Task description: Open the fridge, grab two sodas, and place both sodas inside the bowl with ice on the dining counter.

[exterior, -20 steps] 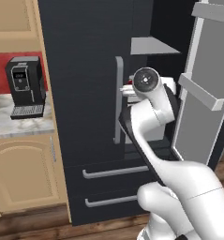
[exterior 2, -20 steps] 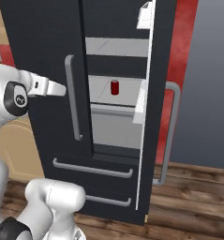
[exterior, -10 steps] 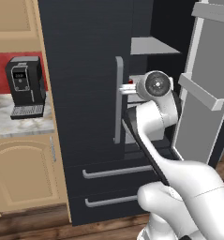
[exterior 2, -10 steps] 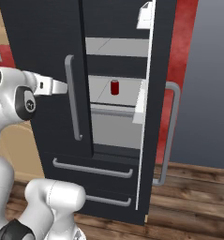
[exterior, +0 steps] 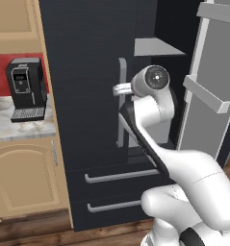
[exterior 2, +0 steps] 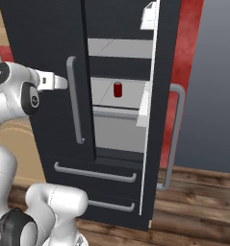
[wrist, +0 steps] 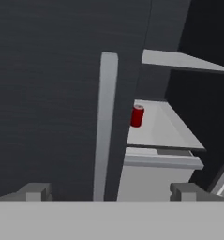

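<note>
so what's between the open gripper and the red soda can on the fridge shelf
In the hand view, the closed left door's grey bar handle stands between the gripper and the red soda can, just left of the can. The open doorway beside it is bare.

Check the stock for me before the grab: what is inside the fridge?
Through the open right door of the fridge, one red soda can stands on a grey shelf, with a drawer below. The closed left door covers the rest; no second soda is visible.
</note>
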Robot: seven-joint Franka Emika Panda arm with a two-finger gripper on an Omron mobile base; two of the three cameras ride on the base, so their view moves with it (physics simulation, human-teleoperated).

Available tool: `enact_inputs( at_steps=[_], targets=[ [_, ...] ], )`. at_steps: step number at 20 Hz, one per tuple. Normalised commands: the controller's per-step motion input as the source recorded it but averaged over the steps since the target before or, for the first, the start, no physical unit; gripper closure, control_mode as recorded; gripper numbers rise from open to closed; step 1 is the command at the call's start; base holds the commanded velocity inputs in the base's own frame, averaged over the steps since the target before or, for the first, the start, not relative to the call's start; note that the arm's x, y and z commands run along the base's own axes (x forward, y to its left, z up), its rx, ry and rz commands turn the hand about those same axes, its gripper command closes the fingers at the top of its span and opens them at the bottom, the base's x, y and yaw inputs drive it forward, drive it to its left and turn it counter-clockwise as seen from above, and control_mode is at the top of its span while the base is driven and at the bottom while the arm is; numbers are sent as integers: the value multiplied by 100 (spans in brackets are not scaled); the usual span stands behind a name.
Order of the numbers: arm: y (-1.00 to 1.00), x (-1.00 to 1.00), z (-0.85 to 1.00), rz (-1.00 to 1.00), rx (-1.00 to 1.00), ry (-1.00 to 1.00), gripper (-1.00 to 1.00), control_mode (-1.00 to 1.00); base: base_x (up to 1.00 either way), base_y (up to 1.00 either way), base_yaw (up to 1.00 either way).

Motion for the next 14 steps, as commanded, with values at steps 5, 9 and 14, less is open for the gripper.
enact_inputs(
  at_steps=[5,9,14],
  targets=[
    [3,29,0,2,0,0,-100,-100,0,0,0],
    [0,34,0,0,0,0,-100,-100,0,0,0],
    [0,52,0,-2,0,9,-100,-100,0,0,0]
  ],
)
